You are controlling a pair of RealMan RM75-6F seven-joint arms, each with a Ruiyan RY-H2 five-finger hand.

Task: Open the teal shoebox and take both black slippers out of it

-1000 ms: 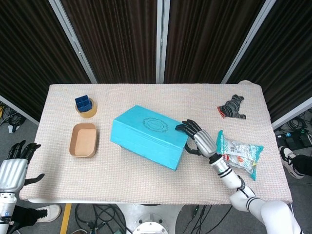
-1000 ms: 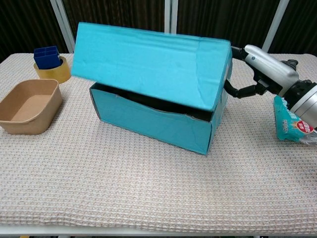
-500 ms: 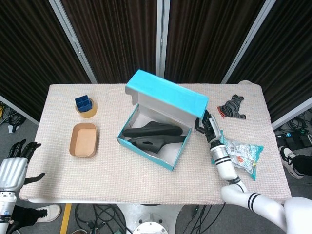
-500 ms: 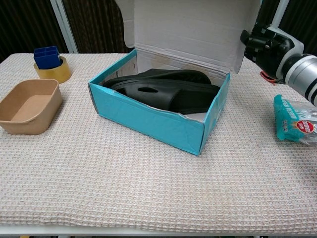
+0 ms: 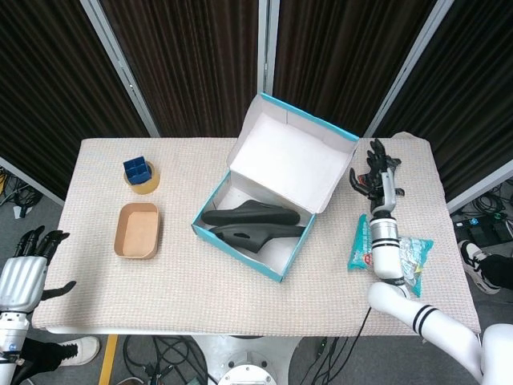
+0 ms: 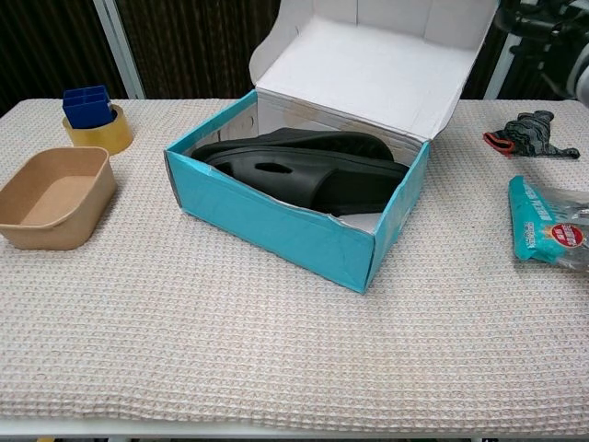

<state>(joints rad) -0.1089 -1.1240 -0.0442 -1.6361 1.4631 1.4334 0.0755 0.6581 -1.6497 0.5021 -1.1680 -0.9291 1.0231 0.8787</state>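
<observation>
The teal shoebox (image 5: 232, 250) (image 6: 267, 221) stands open in the middle of the table, its lid (image 5: 280, 164) (image 6: 368, 64) tipped back and showing its white inside. Two black slippers (image 5: 252, 224) (image 6: 304, 166) lie side by side in it. My right hand (image 5: 377, 170) is raised to the right of the lid, apart from it, fingers spread and holding nothing; in the chest view it (image 6: 543, 23) shows only partly at the top right corner. My left hand (image 5: 28, 265) hangs off the table's left front corner, fingers apart and empty.
A brown paper tray (image 5: 138, 231) (image 6: 51, 198) and a tape roll (image 5: 143, 183) (image 6: 97, 138) carrying a blue box sit at the left. A snack bag (image 5: 393, 253) (image 6: 552, 230) lies at the right, with a dark cloth (image 6: 529, 133) behind it.
The lid has swung from nearly closed to tipped back, uncovering the slippers. My right hand has let go of it and risen to the back right. The left hand stayed put.
</observation>
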